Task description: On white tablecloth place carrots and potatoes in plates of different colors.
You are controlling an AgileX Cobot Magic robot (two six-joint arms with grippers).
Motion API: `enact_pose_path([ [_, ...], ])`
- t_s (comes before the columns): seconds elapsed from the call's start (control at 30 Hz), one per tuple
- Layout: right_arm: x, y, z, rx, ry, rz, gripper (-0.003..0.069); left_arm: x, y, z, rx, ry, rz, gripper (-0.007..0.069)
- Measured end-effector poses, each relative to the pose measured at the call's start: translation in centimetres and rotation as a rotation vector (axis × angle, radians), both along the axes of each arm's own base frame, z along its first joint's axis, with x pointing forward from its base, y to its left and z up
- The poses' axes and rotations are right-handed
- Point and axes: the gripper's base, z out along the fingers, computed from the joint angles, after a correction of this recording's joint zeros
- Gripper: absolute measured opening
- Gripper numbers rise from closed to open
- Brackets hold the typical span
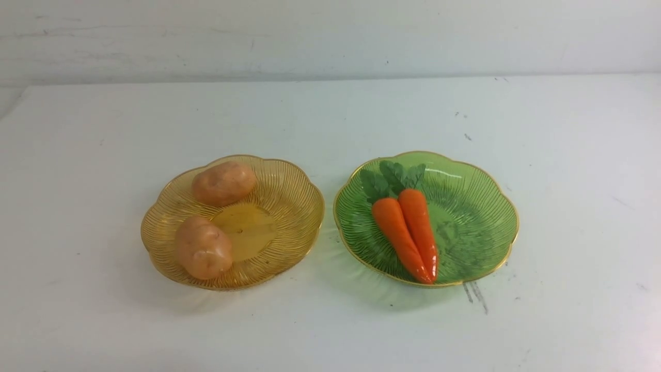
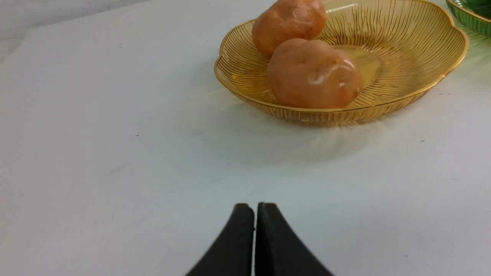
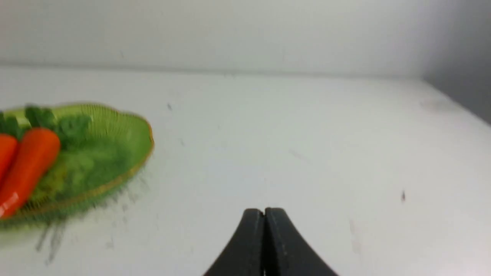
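Observation:
Two tan potatoes [image 1: 223,182] [image 1: 203,247] lie in the amber-yellow plate [image 1: 289,186] on the white tablecloth [image 1: 330,330]. Two orange carrots [image 1: 397,235] [image 1: 419,225] with green tops lie side by side in the green plate [image 1: 480,206] to its right. Neither gripper shows in the front view. In the left wrist view my left gripper [image 2: 255,206] is shut and empty over bare cloth, well short of the amber plate [image 2: 422,46] and its potatoes [image 2: 312,74]. In the right wrist view my right gripper [image 3: 264,211] is shut and empty, apart from the green plate [image 3: 126,126] and a carrot [image 3: 28,165].
A pale wall [image 1: 330,36] rises behind the table's far edge. Dark scuffs [image 1: 475,294] mark the cloth by the green plate's near rim. The table's right edge shows in the right wrist view [image 3: 460,103].

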Motion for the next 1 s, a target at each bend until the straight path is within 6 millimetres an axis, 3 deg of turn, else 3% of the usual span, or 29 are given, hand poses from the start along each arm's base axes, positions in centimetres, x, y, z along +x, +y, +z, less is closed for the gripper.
enact_pose_path([
  [1.0,0.02,-0.05,-0.20,0.003,0.000,-0.013,-0.0015,-0.01,0.00,0.01,-0.001,-0.002,0.000,-0.0003],
])
